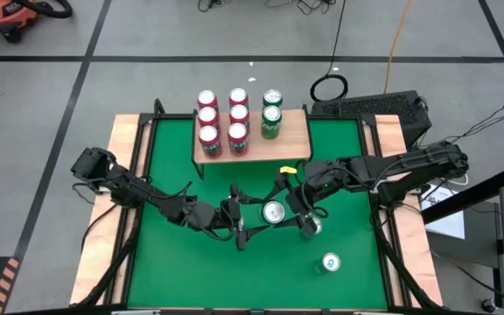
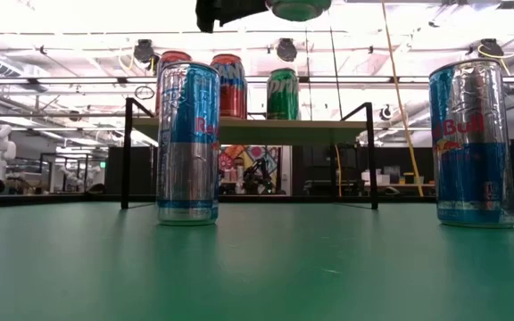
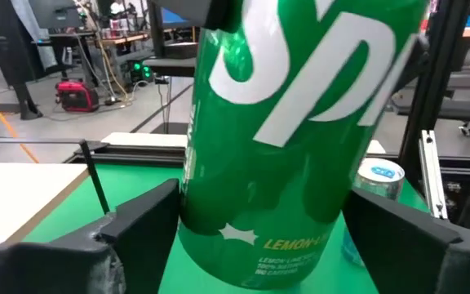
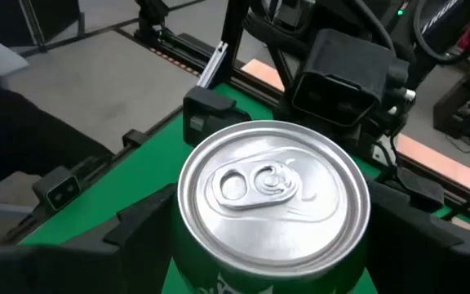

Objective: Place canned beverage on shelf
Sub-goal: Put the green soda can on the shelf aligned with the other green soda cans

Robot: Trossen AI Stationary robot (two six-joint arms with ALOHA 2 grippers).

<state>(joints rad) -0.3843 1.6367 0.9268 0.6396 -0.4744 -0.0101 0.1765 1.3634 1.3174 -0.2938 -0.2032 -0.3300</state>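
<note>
Green Sprite can [image 3: 292, 139], "LEMON-LI…" legible, lifted above green table [image 1: 191, 271] near light-wood shelf [image 1: 291, 140], clamped in left gripper [image 1: 256, 219]. Right gripper [image 1: 291, 206] straddling it; grip unclear. Silver-blue Red Bull cans [image 2: 186, 143] standing on table.

Orange vacuum [image 1: 11, 16] (on the floor) and black keyboard [image 1: 370, 106] (on a raised stand).

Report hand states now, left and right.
Left hand: closed on the green can.
Right hand: straddles same can; grip cannot be told.
</note>
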